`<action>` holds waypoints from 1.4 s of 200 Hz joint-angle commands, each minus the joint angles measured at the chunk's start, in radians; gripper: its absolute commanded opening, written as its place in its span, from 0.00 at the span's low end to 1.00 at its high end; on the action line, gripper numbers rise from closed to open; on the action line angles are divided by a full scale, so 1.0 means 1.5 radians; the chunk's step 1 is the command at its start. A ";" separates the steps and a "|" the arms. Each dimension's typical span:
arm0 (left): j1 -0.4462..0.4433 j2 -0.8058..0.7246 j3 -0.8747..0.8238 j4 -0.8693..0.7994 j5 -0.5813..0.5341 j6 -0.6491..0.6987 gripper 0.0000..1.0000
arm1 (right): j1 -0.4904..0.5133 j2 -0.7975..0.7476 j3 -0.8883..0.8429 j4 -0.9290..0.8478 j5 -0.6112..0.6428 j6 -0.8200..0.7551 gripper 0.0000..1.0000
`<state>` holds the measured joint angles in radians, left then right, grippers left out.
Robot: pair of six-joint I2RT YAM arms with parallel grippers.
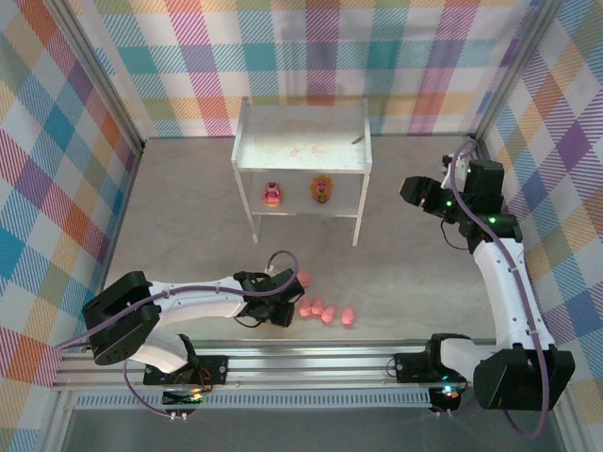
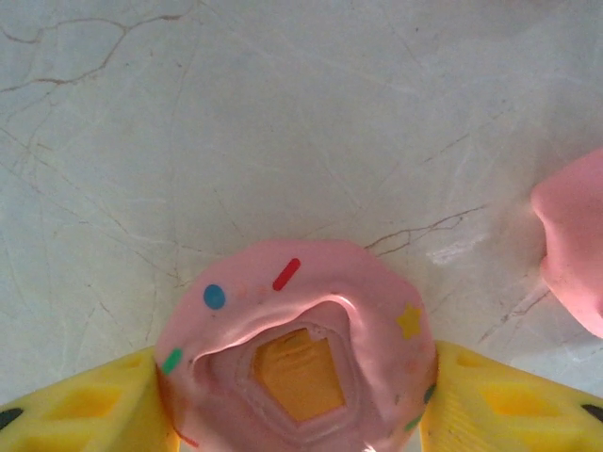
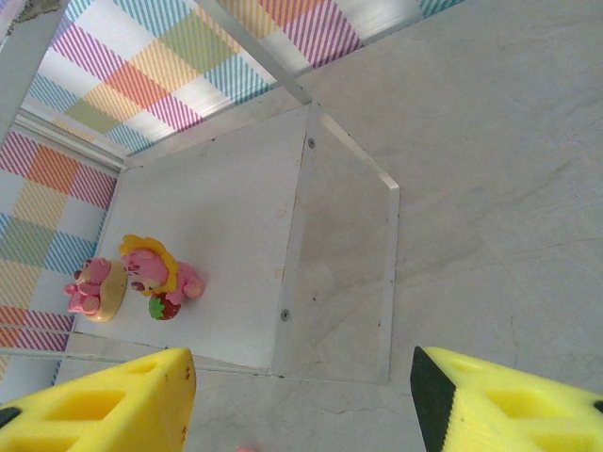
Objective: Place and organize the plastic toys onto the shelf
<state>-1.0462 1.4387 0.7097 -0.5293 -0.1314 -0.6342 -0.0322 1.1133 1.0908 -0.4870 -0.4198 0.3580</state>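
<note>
Pinching the pink ring donut (image 2: 311, 282) at bottom centre of the left wrist view, the left gripper (image 2: 294, 381) grips only its rounded rim, which could squirt free on lifting.

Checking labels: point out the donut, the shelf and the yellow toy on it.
donut (image 2: 311, 282), left wrist view, upper icing.
shelf (image 1: 301, 134), top view, bare top board.
yellow toy (image 1: 322, 190), top view, its body.
</note>
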 commanded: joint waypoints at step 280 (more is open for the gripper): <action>0.158 0.022 0.341 0.126 -0.163 0.315 0.38 | 0.003 0.018 -0.010 0.053 -0.020 0.006 0.63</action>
<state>-0.8146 1.4574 1.1706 -0.4225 -0.3359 -0.2031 -0.0322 1.1324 1.0748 -0.4393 -0.4301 0.3618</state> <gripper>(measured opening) 0.483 0.631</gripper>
